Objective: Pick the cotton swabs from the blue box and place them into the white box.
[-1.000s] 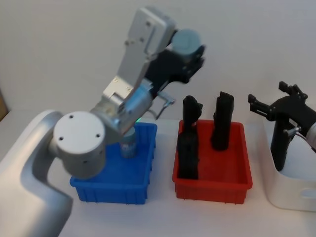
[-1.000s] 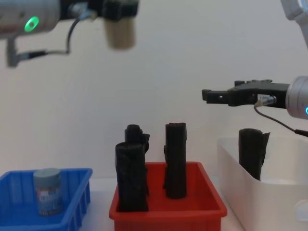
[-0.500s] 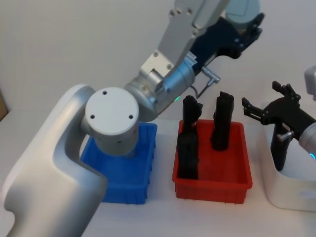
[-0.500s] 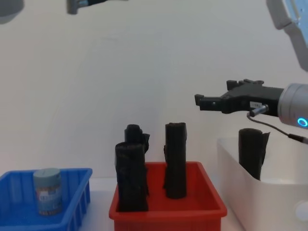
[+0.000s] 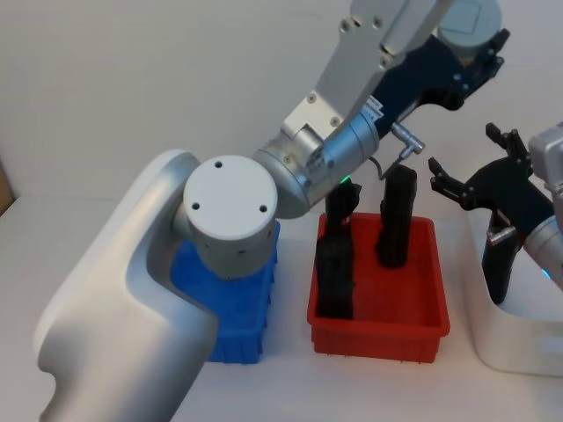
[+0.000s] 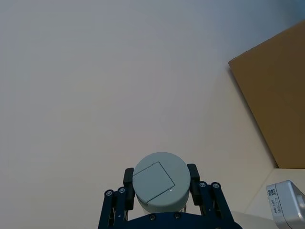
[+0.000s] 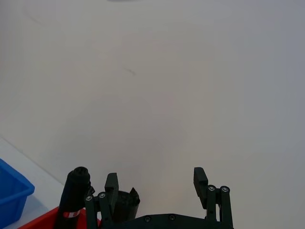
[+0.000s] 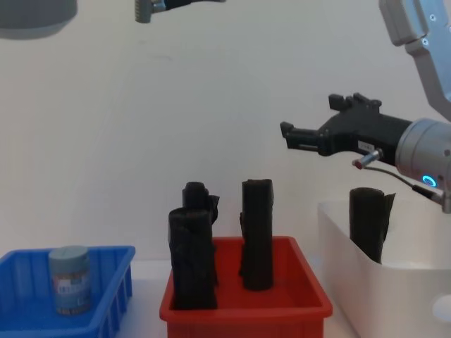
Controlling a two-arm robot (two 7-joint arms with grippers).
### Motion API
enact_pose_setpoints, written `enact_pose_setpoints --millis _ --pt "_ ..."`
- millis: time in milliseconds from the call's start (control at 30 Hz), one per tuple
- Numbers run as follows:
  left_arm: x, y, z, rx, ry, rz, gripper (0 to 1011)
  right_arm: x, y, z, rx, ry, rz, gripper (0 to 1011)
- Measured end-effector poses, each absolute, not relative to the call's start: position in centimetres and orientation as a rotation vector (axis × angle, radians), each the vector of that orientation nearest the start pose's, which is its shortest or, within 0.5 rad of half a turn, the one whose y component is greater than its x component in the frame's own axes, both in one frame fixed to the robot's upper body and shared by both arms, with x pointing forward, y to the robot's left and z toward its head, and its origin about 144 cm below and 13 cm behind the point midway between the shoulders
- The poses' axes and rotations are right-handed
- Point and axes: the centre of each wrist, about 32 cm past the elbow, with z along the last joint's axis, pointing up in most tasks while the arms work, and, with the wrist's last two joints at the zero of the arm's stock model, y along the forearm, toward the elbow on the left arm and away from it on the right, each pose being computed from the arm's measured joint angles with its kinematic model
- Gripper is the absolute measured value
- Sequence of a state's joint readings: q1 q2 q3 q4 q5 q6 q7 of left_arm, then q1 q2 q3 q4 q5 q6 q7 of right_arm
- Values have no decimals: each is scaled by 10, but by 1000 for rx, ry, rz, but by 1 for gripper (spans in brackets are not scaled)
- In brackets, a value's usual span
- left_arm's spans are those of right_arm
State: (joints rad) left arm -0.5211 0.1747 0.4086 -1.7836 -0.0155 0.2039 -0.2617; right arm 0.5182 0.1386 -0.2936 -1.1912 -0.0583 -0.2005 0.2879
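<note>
High above the red bin, my left gripper point(image 5: 479, 35) is shut on a cotton swab tub point(image 5: 466, 16); in the left wrist view its grey-blue lid point(image 6: 161, 180) sits between the two fingers point(image 6: 128, 177). A second tub of cotton swabs point(image 8: 69, 279) stands upright in the blue box point(image 8: 106, 296), which my left arm mostly covers in the head view point(image 5: 257, 290). My right gripper point(image 5: 466, 160) hangs open and empty above the left rim of the white box point(image 5: 519, 347). In the right wrist view its fingertips point(image 7: 111, 183) are spread wide.
A red bin point(image 5: 378, 303) with three upright black rolls point(image 8: 257, 232) stands between the blue and white boxes. Another black roll point(image 8: 370, 222) stands inside the white box point(image 8: 366, 296). A brown cardboard sheet point(image 6: 276, 109) shows in the left wrist view.
My left arm has risen and swung right with the tub, from over the left edge of the red bin to higher and further right over it. The right gripper has tilted up slightly and stayed open.
</note>
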Motion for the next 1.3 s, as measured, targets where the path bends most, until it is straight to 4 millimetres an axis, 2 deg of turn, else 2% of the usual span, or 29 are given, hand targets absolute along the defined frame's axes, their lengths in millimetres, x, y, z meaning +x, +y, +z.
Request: enact_pose_setpoints --millis 767,1300 --pt "525 135 1354 -76 -497 913 668 571 -203 1228 18 -571 -966 1002" --pt "524 144 1337 -41 -432 933 668 562 -205 1239 48 -576 -996 1002"
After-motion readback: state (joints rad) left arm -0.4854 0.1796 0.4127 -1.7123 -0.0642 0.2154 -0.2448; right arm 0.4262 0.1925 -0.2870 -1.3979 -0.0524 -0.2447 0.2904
